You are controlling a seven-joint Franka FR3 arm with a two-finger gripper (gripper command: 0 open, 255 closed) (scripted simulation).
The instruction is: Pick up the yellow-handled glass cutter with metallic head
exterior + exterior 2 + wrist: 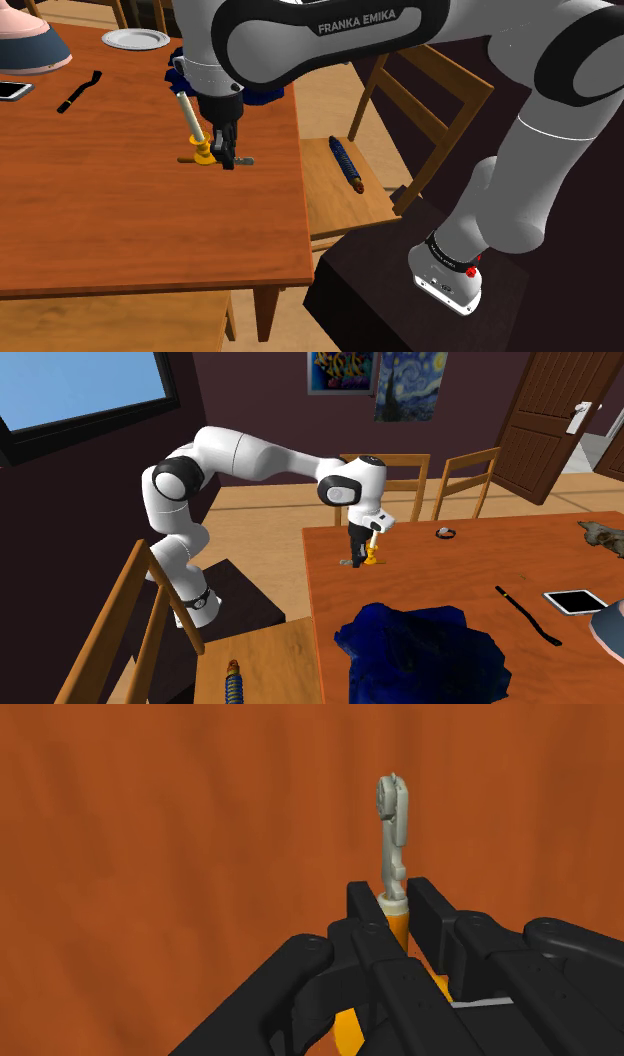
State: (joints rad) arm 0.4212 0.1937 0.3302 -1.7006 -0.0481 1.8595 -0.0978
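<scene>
**Glass cutter: clasped at the neck, near the counter's edge**

Fingers (362,904): black, clenched from both sides on the glass cutter (395,854), at the place where its yellow-orange handle (400,926) meets the grey metal head (393,809). The head projects past the fingertips over the wood. The handle runs back between the fingers toward the hand.

Gripper (226,152): points down at the counter (120,220), in the middle of the shoulder view. The cutter's yellow part (203,152) shows just left of the fingers and a grey end just right of them, both at the surface. Whether it touches the wood cannot be told. In the second exterior view the gripper (358,552) stands upper middle, with the cutter (370,557) at its tip.

Edges: in the shoulder view the counter's right edge runs near the fingers. Beyond it is a chair (335,205) with a dark blue tool (347,163) on its seat. In the second exterior view the counter's (450,577) left edge lies near the gripper.

Open room: bare wood spreads to the lower left of the fingers in the shoulder view.
- Black strap (80,92), phone (12,90) and white plate (135,39): upper left, well apart from the fingers.
- Blue cloth (420,652): lower middle of the second exterior view, apart from the gripper.
- Stand (380,300): lower right of the shoulder view.
</scene>
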